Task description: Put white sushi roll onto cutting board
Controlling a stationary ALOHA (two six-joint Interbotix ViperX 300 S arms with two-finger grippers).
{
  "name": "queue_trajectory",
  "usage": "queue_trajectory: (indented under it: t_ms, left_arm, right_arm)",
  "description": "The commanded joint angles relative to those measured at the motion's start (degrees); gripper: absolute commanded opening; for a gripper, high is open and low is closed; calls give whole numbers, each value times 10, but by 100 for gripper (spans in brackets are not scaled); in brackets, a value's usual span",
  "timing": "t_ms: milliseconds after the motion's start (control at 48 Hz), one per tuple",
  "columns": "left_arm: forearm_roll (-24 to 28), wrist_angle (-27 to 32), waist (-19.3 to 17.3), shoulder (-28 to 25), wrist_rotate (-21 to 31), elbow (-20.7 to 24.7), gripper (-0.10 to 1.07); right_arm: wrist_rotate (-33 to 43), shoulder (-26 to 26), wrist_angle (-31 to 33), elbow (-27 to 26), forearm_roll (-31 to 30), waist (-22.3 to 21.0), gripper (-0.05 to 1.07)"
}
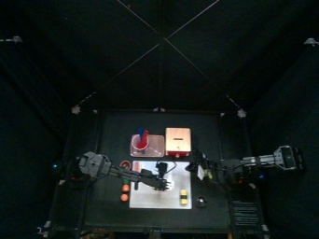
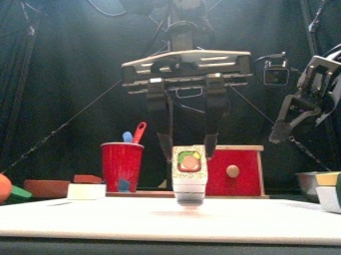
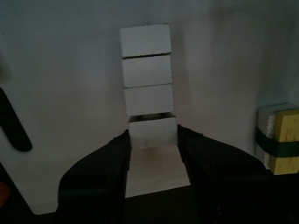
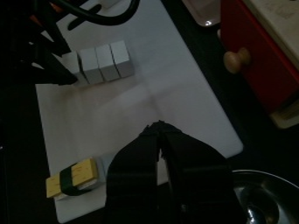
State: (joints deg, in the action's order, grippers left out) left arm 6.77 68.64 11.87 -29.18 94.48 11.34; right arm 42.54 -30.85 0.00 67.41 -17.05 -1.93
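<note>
The left gripper (image 3: 158, 140) hangs over the cutting board (image 4: 176, 96) with its two fingers spread wide. They stand either side of the near end of the white sushi roll (image 3: 149, 70), which is held tilted, its near end raised off the board, as one straight row of four squarish white segments. The fingers touch that end segment. One yellow-green piece (image 3: 278, 140) with a dark band lies on the board, well apart from the row and near the board's opposite edge. The right gripper (image 4: 156, 129) hovers above the board's other side with its fingers pressed together and nothing between them. Beyond the board stand one red box (image 2: 233, 169) with a round knob and one red cup (image 2: 123, 164) holding two utensils. Two red-orange round pieces (image 1: 125, 192) sit on the table just off the board's left edge in the top view.
</note>
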Motion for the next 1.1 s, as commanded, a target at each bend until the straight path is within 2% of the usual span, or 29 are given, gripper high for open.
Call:
queue_trajectory:
  t_ms: [0,104,208,333,583,771,917,1083]
  left_arm:
    - [1,-8,1,10,-4,8,60]
    - [0,-27,2,8,-4,1,65]
    - [-14,-55,3,8,-4,-14,77]
    - [-23,-58,3,11,-6,-26,87]
    - [-23,-55,1,25,-6,-29,88]
    - [-23,-44,-3,62,-22,-30,88]
    - [-21,-41,-15,105,-83,-32,88]
    - [-4,-41,-30,158,-217,-47,88]
  right_arm:
    - [-1,-6,-2,-7,-2,1,18]
    - [-1,-6,-2,-10,-3,1,18]
    - [-1,-6,-2,-11,-3,1,18]
    - [2,-6,-2,-10,-3,1,18]
    - [2,-6,-2,-9,-2,1,18]
    - [2,-6,-2,-11,-2,0,18]
    - [2,-6,-2,-13,-3,0,18]
    - [2,-6,-2,-16,0,0,18]
